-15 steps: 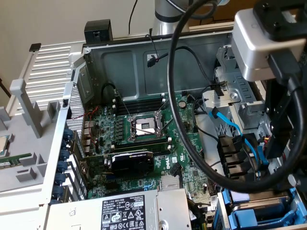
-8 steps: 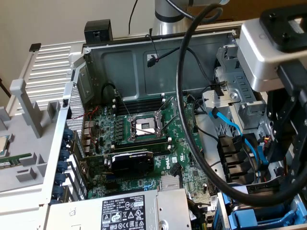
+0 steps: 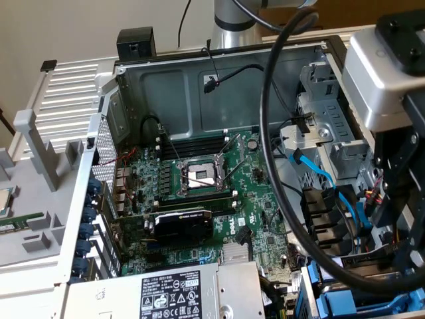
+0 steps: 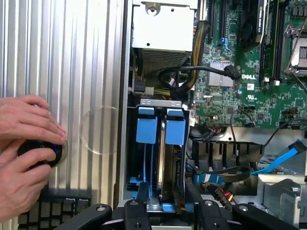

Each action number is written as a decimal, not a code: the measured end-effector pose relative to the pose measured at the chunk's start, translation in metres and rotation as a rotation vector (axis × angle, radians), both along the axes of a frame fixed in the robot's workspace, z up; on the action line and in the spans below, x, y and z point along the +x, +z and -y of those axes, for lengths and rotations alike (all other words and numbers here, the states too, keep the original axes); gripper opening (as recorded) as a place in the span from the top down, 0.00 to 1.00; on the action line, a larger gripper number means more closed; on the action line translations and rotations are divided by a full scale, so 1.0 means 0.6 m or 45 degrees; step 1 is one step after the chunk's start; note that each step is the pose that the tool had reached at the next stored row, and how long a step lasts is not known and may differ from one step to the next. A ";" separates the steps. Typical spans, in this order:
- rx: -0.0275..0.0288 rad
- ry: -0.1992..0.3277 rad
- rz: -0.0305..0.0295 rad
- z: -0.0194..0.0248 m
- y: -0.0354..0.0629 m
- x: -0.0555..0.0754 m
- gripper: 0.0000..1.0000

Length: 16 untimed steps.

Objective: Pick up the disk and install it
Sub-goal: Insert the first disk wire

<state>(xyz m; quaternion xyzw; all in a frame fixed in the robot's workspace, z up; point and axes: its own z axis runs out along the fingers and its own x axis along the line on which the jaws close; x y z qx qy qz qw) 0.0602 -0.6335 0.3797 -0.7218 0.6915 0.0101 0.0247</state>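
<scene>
Black fingers (image 4: 143,194) of the gripper (image 4: 165,205) are closed partway on the disk (image 4: 161,143), which is stood on edge in the drive bay (image 4: 160,102), at the lower right of the exterior view. If tilted, its blue rails (image 4: 146,129) could be jammed, and loose cables (image 4: 225,168) beside it could be pinched. Its label and the bay's floor are hidden.

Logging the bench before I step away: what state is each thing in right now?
computer case: side open.
CPU socket: empty, uncovered.
graphics card: seated on the motherboard.
disk: standing on edge in the drive bay.
gripper: low over the disk.
person's hands: both resting on a black round object.
</scene>
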 end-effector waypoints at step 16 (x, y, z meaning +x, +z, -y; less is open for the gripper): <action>0.0498 0.075 0.0000 0.0091 -0.023 0.012 0.57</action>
